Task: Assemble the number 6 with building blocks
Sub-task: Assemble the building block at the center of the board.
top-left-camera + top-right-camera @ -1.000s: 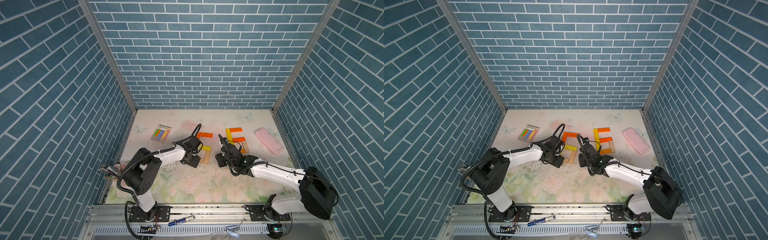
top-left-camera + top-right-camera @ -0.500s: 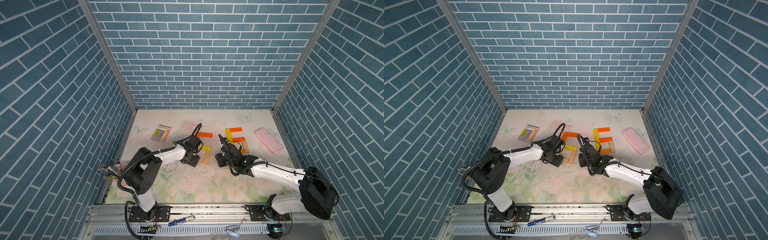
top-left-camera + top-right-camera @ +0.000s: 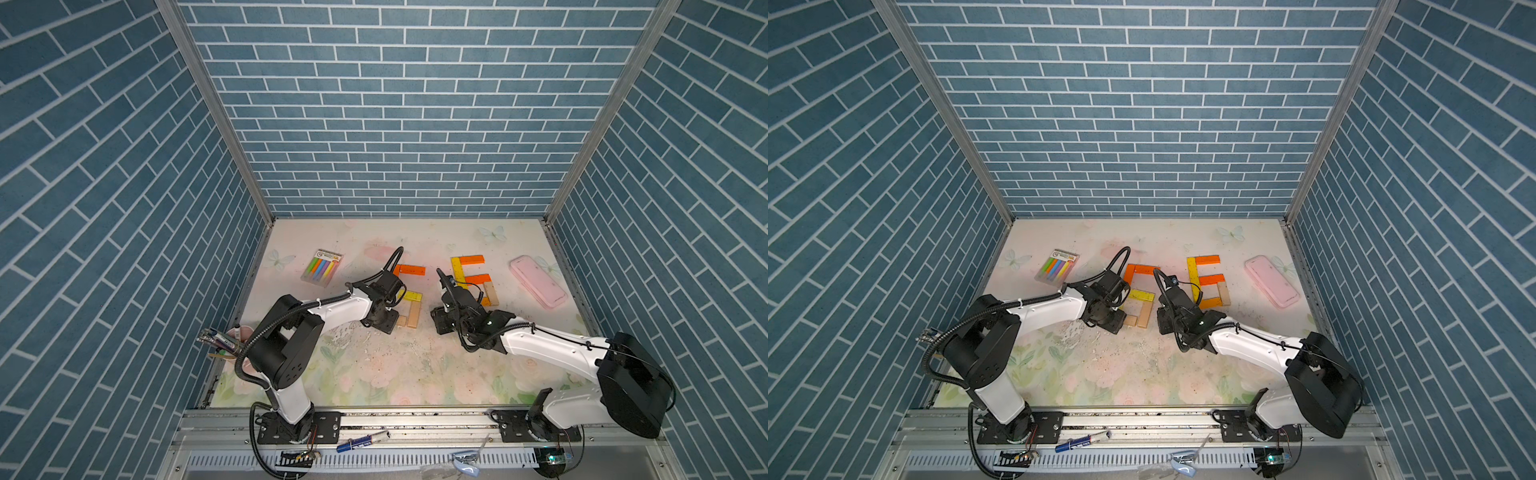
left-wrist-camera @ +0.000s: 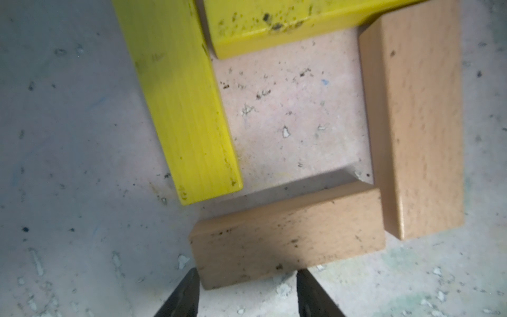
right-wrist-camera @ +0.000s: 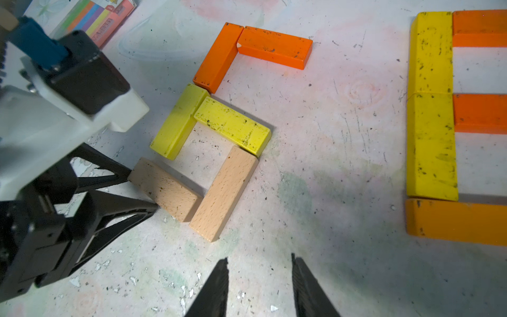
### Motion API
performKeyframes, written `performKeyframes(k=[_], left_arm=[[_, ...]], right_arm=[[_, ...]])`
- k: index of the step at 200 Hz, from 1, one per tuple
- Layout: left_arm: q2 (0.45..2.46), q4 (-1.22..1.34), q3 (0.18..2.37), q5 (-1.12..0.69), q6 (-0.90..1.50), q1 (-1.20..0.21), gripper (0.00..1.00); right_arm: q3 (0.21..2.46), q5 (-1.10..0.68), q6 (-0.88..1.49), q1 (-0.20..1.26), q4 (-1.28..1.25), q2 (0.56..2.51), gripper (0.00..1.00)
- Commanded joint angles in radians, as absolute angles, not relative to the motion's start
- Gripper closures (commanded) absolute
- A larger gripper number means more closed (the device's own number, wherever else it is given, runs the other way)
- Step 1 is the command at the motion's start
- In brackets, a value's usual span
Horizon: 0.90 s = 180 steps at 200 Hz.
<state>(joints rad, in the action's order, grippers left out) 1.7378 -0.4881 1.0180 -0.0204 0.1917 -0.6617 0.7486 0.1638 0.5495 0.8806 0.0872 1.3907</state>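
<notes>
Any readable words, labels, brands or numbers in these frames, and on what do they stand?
No text can be read in any view.
On the pack of coloured sticks: a printed label at one end, too small and blurred to read.
On the building blocks: no print visible.
On the pink case: no print visible.

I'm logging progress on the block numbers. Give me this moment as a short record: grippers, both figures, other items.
left gripper: open, tips against the bottom tan block
right gripper: open, holding nothing
figure by left arm: two orange, two yellow, two tan blocks; bottom one skewed, loop not closed
figure by right arm: reads as a 6
other items: pack of pastel sticks, pink case, both apart from the blocks
</notes>
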Motion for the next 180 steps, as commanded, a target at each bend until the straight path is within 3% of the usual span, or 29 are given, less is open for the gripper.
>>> performKeyframes(k=[1, 180], left_arm=[[1.758, -0.494, 1.046, -0.019, 0.196, -0.667, 0.43], [1.760, -0.488, 1.043, -0.048, 0.217, -0.667, 0.44]], right_arm=[[0.760, 0.148, 0.598, 0.877, 0.078, 1.427, 0.60], [0.844, 0.084, 0.719, 0.875, 0.029, 1.668, 0.63]])
